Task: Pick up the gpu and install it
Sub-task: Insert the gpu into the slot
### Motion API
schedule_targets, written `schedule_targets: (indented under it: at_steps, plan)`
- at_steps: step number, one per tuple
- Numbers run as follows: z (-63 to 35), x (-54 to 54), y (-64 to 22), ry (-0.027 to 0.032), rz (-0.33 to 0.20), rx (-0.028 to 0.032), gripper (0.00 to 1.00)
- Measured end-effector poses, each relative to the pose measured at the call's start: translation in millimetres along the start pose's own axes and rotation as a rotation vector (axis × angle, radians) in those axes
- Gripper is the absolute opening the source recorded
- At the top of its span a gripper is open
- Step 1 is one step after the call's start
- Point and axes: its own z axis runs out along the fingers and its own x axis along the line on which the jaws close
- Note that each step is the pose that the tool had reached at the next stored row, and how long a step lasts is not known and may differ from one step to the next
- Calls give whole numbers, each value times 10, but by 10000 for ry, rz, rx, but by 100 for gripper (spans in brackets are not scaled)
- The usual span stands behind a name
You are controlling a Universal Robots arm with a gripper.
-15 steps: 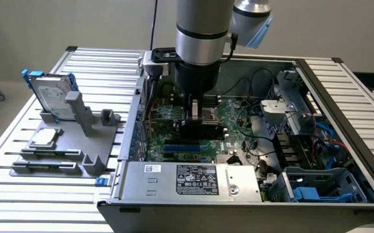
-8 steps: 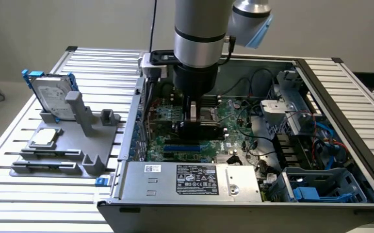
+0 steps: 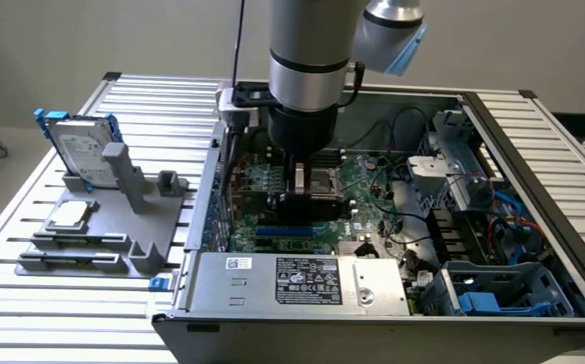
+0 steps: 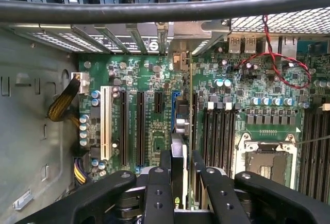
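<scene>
In the exterior view, the gripper (image 3: pixel 303 199) stood low inside the open computer case (image 3: pixel 535 152). It was over the motherboard (image 3: pixel 368 189), letting go of the gpu (image 3: pixel 298 180) edge-on. A hard drive (image 3: pixel 74 148) stood in a grey holder (image 3: pixel 120 227) on the tabletop (image 3: pixel 70 318), well apart from the gripper.

In the wrist view, the gripper (image 4: pixel 180 183) was opening with the gpu (image 4: pixel 179 147) between its fingers (image 4: pixel 157 188). The card was just ahead of the gripper, between the expansion slots (image 4: pixel 139 126) and the memory slots (image 4: pixel 216 131).

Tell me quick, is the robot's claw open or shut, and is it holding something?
Gripper: partly open and still opening, letting go of the gpu edge-on over the motherboard inside the computer case.
</scene>
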Motion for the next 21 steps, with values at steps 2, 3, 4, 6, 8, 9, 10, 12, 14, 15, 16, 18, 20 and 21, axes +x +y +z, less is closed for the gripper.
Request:
schedule_targets:
  at_steps: [2, 3, 4, 6, 8, 9, 10, 12, 14, 15, 16, 18, 20, 21]
  plan:
    - [11, 1, 10, -4, 2, -1, 27]
    - [16, 3, 16, -6, 5, -2, 27]
    - [19, 5, 20, -8, 6, -4, 27]
    - [24, 11, 25, -11, 6, -8, 27]
    - [30, 16, 29, -15, 9, -11, 27]
    - [33, 18, 31, -17, 9, -11, 27]
    - [36, 19, 32, -18, 10, -12, 27]
    - [41, 22, 34, -18, 12, -15, 27]
    - [43, 23, 34, -17, 13, -16, 27]
    - [43, 23, 33, -17, 12, -16, 27]
    - [44, 23, 33, -18, 12, -16, 27]
    - [47, 23, 34, -20, 12, -16, 27]
    - [55, 23, 40, -20, 13, -16, 27]
    - [58, 23, 44, -18, 18, -17, 27]
